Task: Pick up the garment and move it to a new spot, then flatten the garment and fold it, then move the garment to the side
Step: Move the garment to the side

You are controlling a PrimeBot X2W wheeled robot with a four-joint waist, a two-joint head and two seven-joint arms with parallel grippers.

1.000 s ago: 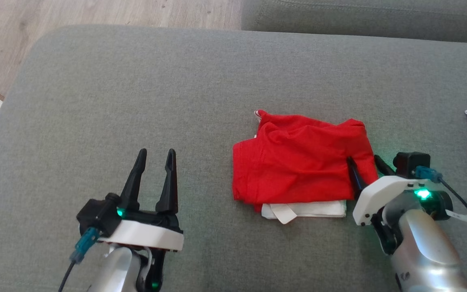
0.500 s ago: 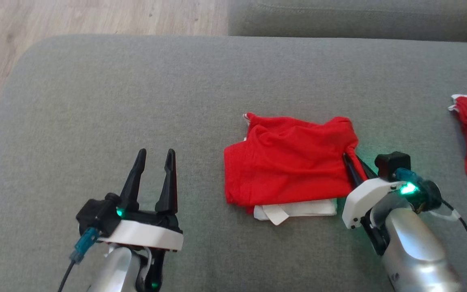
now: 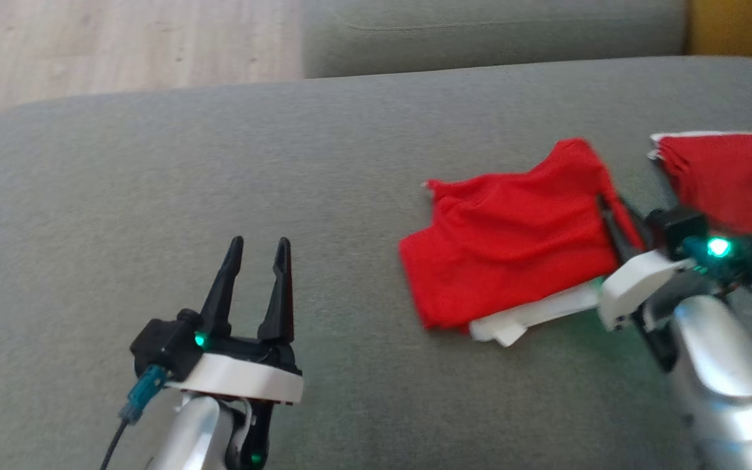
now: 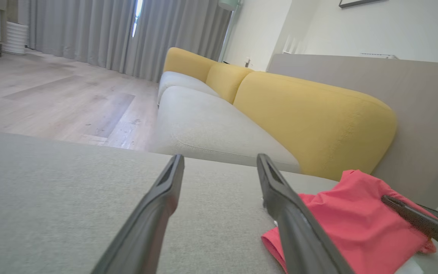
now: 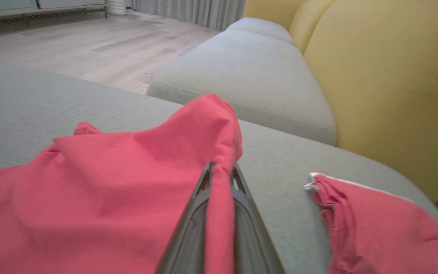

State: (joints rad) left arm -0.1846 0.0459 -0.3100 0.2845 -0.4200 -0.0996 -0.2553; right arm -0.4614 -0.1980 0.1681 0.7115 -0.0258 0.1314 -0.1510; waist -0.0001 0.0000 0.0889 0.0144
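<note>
Black-fingered right gripper (image 5: 221, 171) is clenched on the right edge of the folded red fabric garment (image 3: 513, 241), whose long axis runs left from it across the grey sofa cushion (image 3: 219, 183). 1 similar red cloth (image 3: 735, 176) lies just right. The left gripper (image 3: 257, 251), released, sits well apart, near left.

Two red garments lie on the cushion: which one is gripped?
The folded red garment showing white underneath; the right gripper pinches its edge. The other red garment lies untouched.
</note>
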